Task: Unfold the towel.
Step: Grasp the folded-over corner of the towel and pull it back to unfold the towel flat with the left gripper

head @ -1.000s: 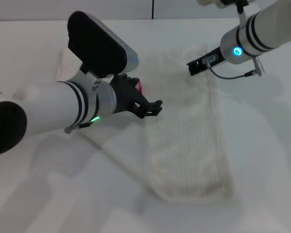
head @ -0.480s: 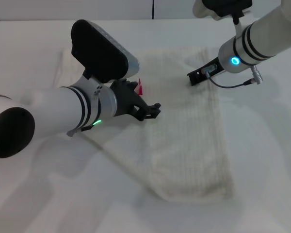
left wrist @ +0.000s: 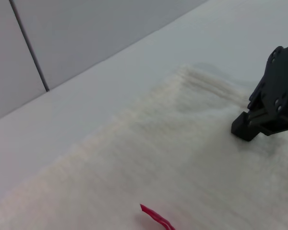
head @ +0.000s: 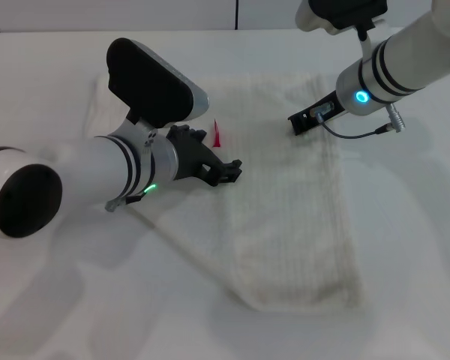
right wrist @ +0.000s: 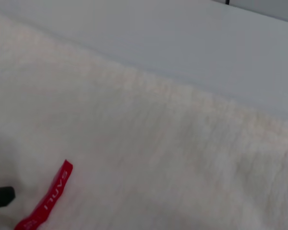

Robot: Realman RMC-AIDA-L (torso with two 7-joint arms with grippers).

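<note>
The cream-white ribbed towel (head: 292, 202) lies spread across the white table, its near edge at the front right. Its small red tag (head: 216, 134) stands up near the towel's middle left and also shows in the left wrist view (left wrist: 156, 218) and the right wrist view (right wrist: 45, 201). My left gripper (head: 226, 172) hovers just above the towel beside the tag, fingers apart and empty. My right gripper (head: 298, 121) is at the towel's far right part, its tip down on the cloth, fingers together; it also shows in the left wrist view (left wrist: 247, 129).
The white table (head: 405, 247) surrounds the towel on all sides. A pale wall with a dark vertical seam (head: 235, 13) stands behind the table's far edge.
My left gripper has drawn back a little to the left, and the red tag now stands clear of it. My right gripper has barely shifted.
</note>
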